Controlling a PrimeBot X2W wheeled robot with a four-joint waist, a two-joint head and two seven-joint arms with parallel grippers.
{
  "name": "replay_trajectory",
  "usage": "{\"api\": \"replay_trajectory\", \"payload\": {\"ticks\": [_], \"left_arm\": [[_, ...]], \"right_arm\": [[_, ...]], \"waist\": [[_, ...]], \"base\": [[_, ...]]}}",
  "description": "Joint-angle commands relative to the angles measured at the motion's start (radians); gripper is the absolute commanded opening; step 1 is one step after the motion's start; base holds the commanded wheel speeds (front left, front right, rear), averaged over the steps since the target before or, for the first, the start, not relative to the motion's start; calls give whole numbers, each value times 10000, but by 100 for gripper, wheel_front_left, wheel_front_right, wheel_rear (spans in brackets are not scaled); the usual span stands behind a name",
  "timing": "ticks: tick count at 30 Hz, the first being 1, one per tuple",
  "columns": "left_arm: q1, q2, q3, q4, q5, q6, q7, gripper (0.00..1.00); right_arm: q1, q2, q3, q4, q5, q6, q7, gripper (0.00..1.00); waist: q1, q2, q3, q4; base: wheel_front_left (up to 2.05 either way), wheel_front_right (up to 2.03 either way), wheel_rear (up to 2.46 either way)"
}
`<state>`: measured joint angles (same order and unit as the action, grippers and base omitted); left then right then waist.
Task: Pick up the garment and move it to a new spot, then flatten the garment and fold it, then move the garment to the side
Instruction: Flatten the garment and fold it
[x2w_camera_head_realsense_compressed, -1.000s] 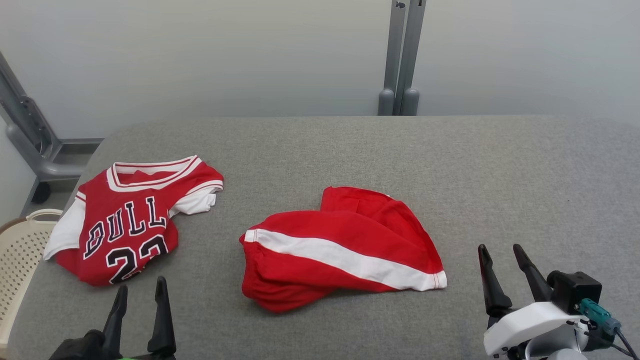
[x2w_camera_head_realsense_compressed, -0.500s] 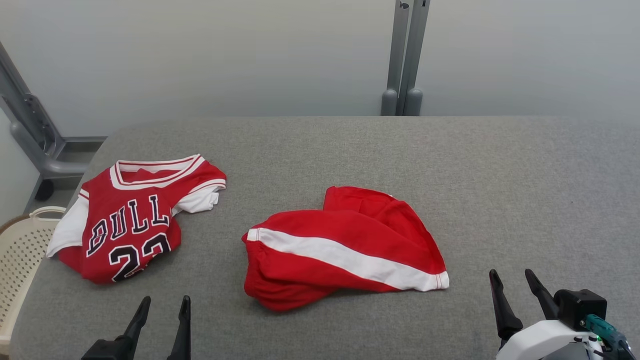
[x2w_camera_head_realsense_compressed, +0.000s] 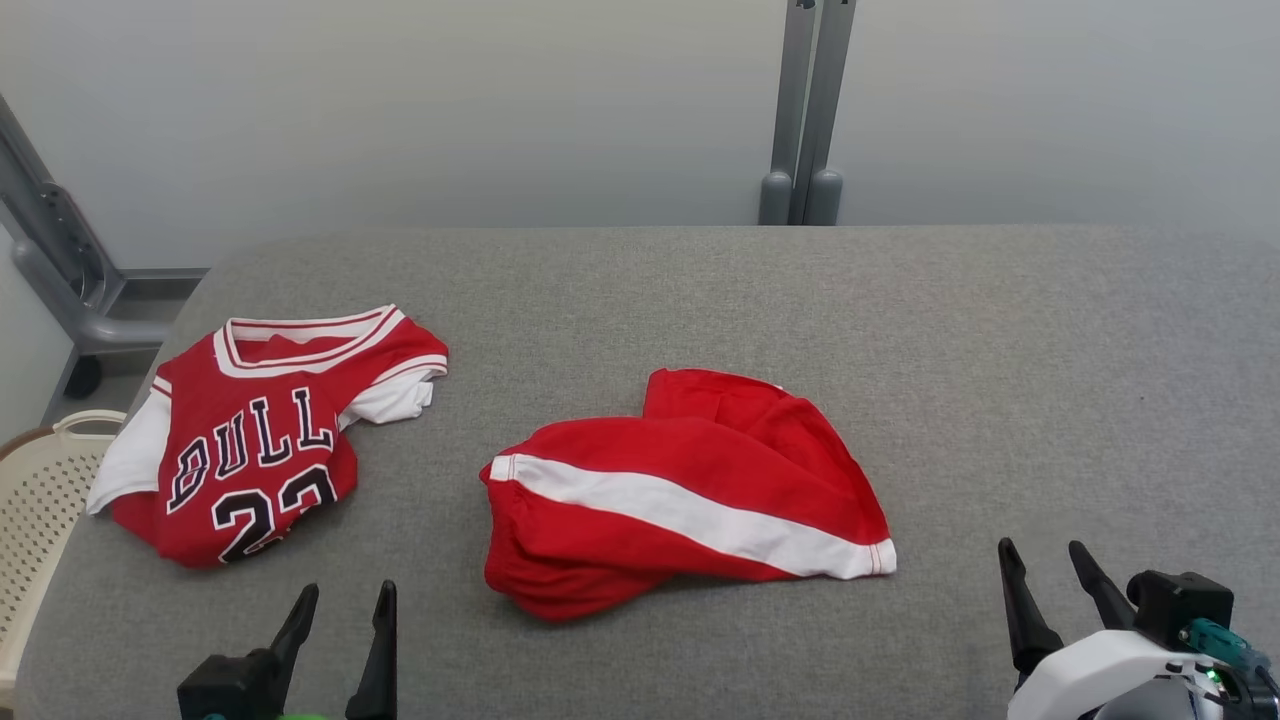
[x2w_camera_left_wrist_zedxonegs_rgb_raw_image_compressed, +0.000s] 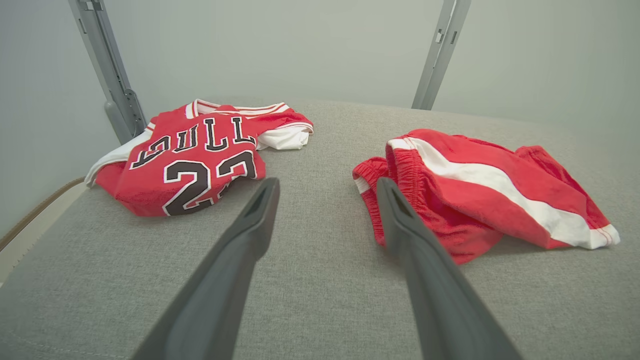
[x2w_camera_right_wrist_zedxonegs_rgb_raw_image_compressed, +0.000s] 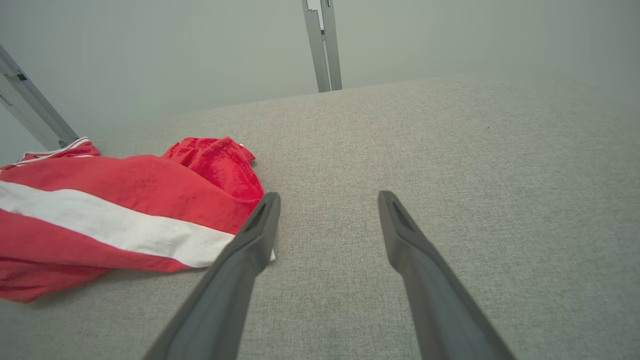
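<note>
The grey cloth-covered surface (x2w_camera_head_realsense_compressed: 700, 300) carries two red garments. The bigger is a pair of shorts (x2w_camera_head_realsense_compressed: 680, 500) with a white side stripe, lying crumpled near the middle, one leg doubled over the other and the elastic waist towards the robot's left. Since they lie between the two arms, they are probably the garment to be moved, though the task does not say which. A jersey (x2w_camera_head_realsense_compressed: 260, 440) with a number on it lies loosely folded near the left edge, well apart from the shorts. A pale basket (x2w_camera_head_realsense_compressed: 40, 500) stands below that edge.

The left gripper (x2w_camera_head_realsense_compressed: 349, 590) hovers at the near edge, pointing at the bare strip between jersey and shorts, jaws spread wide and empty. The right gripper (x2w_camera_head_realsense_compressed: 1041, 548) is likewise wide open and empty, near the shorts' striped hem corner but not touching it.

Nothing has been picked up yet. The main risk is pinching only the top layer of the doubled shorts, so they lift in a twisted bunch that is hard to flatten. A left reach that drifts could catch the jersey instead, or nudge it off the edge towards the basket.
</note>
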<state>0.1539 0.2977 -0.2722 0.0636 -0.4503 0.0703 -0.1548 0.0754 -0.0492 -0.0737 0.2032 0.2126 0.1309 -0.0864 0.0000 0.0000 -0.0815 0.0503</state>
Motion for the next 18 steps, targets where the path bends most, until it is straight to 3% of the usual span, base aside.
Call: {"api": "replay_trajectory", "payload": {"ticks": [1, 5, 9, 18], "left_arm": [[-323, -36, -39, -29, -150, -11, 230, 100], [-943, -174, -189, -79, -441, -114, 1069, 100], [-1749, -307, -395, -142, -583, 75, 2173, 100], [-4135, -482, -1428, 331, -454, 195, 5588, 100]], "right_arm": [[-157, -15, -90, 81, 28, -3, 244, 100], [-387, -27, -48, 155, -58, -3, 1343, 100], [-735, -24, 1, 92, -243, -3, 2811, 100], [-1873, -23, 581, 60, -734, -3, 4868, 100]], "waist": [[0, 0, 23, 20], [0, 0, 119, 22], [0, 0, 300, 4], [0, 0, 1186, -37]], "base": [[0, 0, 0], [0, 0, 0], [0, 0, 0], [0, 0, 0]]}}
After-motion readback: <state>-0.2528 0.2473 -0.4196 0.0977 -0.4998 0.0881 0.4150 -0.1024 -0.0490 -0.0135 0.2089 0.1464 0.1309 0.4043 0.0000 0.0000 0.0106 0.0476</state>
